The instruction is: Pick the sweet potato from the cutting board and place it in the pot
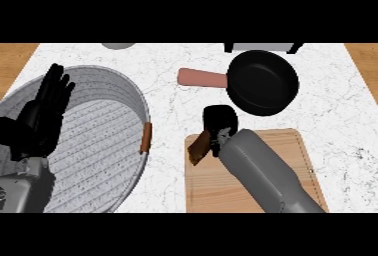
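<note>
Right hand (219, 121): fingers curled down onto sweet potato (199, 148) at board's (221, 192) far left edge. Left hand (46, 107): fingers straight, resting over pot (103, 150). Black pan (262, 82), pink handle, behind the board.

White marble counter (177, 60) with grey veins, wooden surface (16, 54) at both far corners

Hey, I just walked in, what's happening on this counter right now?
The robot's right hand is curled around a sweet potato at the far left corner of the wooden cutting board. The big grey pot sits to the left of the board and holds nothing that shows. The left hand rests open over the pot's left side. A black frying pan lies beyond the board.
</note>
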Robot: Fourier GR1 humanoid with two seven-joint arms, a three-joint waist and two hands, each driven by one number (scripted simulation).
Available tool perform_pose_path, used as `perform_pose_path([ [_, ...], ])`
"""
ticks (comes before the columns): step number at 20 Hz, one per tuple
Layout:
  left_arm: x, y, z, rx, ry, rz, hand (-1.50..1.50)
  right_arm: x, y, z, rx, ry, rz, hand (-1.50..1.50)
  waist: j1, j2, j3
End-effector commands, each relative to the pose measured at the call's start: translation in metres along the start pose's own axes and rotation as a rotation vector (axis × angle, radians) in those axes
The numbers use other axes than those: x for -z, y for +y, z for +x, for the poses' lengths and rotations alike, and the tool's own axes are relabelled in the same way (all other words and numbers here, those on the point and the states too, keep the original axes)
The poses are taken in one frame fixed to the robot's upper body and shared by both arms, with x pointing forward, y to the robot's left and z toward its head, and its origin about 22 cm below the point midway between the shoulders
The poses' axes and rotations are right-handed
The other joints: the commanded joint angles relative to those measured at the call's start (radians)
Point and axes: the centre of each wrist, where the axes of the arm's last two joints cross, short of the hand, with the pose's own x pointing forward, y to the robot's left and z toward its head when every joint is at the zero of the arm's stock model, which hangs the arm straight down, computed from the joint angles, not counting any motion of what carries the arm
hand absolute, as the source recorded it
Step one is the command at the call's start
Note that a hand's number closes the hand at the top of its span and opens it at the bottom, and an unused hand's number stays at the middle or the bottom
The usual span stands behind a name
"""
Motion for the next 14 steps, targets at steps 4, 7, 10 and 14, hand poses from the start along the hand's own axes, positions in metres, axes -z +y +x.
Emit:
perform_pose_path([
  [4, 0.008, -0.021, 0.004, -0.014, -0.003, -0.061, 0.0, -0.051, -0.035, 0.054, 0.288, -0.171, -0.245, 1.5, 0.08, 0.011, -0.002],
  [7, 0.008, -0.021, -0.008, -0.007, 0.023, -0.059, 0.0, -0.077, -0.048, 0.077, 0.363, -0.194, -0.387, 1.5, 0.057, 0.008, -0.004],
  [10, 0.01, -0.023, -0.005, -0.016, 0.014, -0.043, 0.0, -0.094, -0.064, 0.086, 0.521, -0.178, -0.606, 1.5, 0.041, 0.002, -0.004],
  [14, 0.01, -0.012, -0.002, 0.003, 0.017, -0.02, 0.0, -0.115, -0.087, 0.103, 0.608, -0.141, -0.846, 1.5, 0.024, -0.003, -0.004],
])
